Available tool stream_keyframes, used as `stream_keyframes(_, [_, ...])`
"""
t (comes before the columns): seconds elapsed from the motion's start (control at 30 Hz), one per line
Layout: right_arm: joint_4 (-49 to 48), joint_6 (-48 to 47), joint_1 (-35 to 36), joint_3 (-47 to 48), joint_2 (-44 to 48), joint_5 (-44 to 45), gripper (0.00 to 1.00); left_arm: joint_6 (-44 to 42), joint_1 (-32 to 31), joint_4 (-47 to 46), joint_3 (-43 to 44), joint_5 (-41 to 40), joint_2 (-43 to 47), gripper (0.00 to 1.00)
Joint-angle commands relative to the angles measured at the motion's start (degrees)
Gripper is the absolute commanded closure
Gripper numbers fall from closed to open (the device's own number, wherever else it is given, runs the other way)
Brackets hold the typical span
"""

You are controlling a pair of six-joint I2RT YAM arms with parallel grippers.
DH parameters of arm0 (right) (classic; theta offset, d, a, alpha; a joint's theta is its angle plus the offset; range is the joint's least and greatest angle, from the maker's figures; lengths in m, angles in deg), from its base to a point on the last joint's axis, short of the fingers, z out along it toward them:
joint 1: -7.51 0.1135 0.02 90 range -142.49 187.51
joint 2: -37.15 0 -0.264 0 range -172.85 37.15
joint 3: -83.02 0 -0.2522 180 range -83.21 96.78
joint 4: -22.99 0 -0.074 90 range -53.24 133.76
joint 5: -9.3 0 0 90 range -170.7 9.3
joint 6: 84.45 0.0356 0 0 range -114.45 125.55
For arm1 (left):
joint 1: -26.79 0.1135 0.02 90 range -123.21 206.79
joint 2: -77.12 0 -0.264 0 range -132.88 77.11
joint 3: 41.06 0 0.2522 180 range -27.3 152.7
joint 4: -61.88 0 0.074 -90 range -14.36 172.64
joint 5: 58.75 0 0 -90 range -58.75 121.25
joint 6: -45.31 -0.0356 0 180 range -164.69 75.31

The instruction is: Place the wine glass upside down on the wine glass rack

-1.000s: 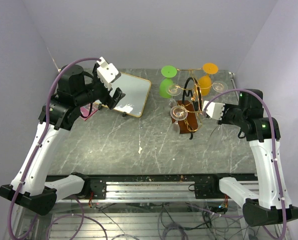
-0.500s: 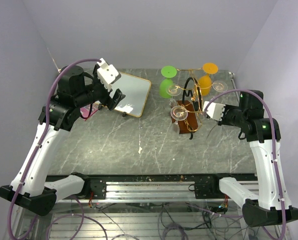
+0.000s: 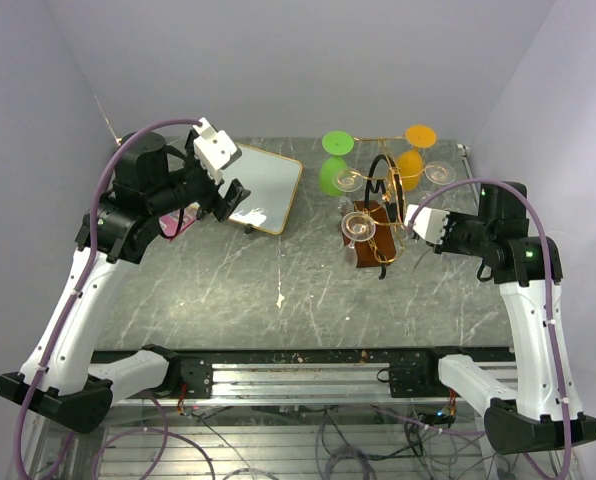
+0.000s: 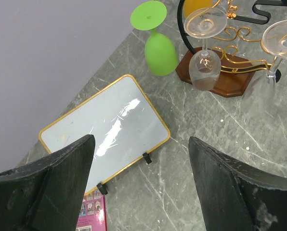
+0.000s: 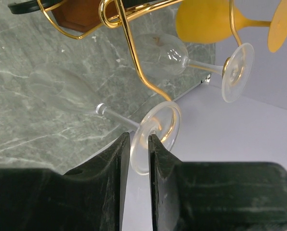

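My right gripper [image 5: 139, 144] is opening around the round foot of a clear wine glass [image 5: 155, 137]. The glass hangs bowl-down, and its stem sits in the curled end of a gold arm [image 5: 134, 57] of the wine glass rack [image 3: 378, 215]. The rack's brown wooden base [image 4: 230, 77] shows in the left wrist view. In the top view my right gripper [image 3: 414, 222] is at the rack's right side. My left gripper [image 3: 228, 195] is open and empty, above the white board [image 4: 102, 125] and far from the rack.
Other glasses hang on the rack: a green one [image 4: 160, 50], an orange one [image 5: 206, 21] and clear ones [image 4: 203, 67] [image 5: 165, 55]. A pink booklet [image 4: 90, 214] lies left of the board. The walls stand close behind and to the right.
My right gripper has shifted very slightly at the rack's right arm with the glass foot in it. My left arm has barely moved.
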Motion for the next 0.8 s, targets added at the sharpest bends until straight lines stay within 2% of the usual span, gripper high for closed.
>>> stream_keyframes(0.0, [0.18,0.80,-0.42,1.65,0.97,-1.59,0.77,-0.97,-0.18,-0.13,-0.43,1.45,1.10,0.11])
stream_keyframes(0.07, [0.28,0.78,-0.40,1.55,0.99,-1.61,0.74,-0.99,-0.18,-0.06,-0.30,1.43,1.10,0.11])
stream_keyframes(0.27, [-0.15,2.18,-0.44,2.58,0.84,-3.82,0.53,-0.77,-0.19,-0.13,-0.52,0.70,1.18,0.10])
stream_keyframes(0.5, [-3.30,9.20,-0.41,5.42,-0.99,-9.57,0.48,0.31,-0.19,0.14,-0.62,-2.65,1.52,0.06])
stream_keyframes(0.63, [-7.74,15.87,-0.38,6.53,-1.75,-13.51,0.48,1.95,-0.19,-1.00,-1.36,-9.04,2.06,0.01])
stream_keyframes(0.77, [-20.15,27.78,-0.37,4.16,-2.41,-10.57,0.42,7.26,0.40,-4.85,-3.66,-20.10,2.36,0.01])
